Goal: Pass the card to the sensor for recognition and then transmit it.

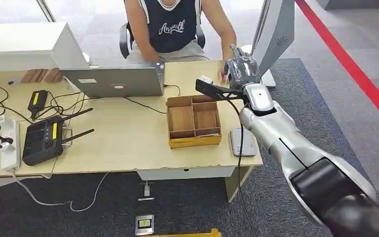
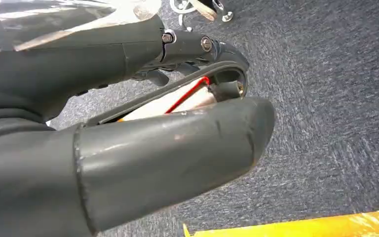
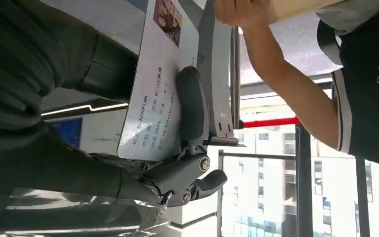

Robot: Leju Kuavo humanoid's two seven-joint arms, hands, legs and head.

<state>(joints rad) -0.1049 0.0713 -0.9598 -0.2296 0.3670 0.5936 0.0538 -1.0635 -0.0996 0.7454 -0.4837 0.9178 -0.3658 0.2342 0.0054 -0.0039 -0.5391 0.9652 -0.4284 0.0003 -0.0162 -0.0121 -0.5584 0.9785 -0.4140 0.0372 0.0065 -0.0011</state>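
A pale wooden desk (image 1: 128, 133) is seen from above, standing on dark grey carpet (image 1: 187, 207), with a red floor stripe (image 1: 345, 59) running along the right side of the room. On the desk are placed a grey open laptop (image 1: 116, 81), a black router with antennas (image 1: 44, 140), a white power strip (image 1: 10, 143) with tangled cables, and a light wooden divided tray (image 1: 193, 122). A small flat grey sensor pad (image 1: 242, 141) lies just beside the tray at the desk's right edge. A seated person in a dark sleeveless shirt (image 1: 170, 24) is found behind the desk, one arm reaching toward the far right corner.

The right hand (image 1: 240, 69) is raised over that corner, and a white printed card with a small photo (image 3: 160, 79) is pinched between its thumb and dark fingers (image 3: 192, 106). Windows and buildings are visible behind the card in the right wrist view.

The left hand (image 2: 128, 143) hangs over the carpet; its fingers are curled in with nothing held
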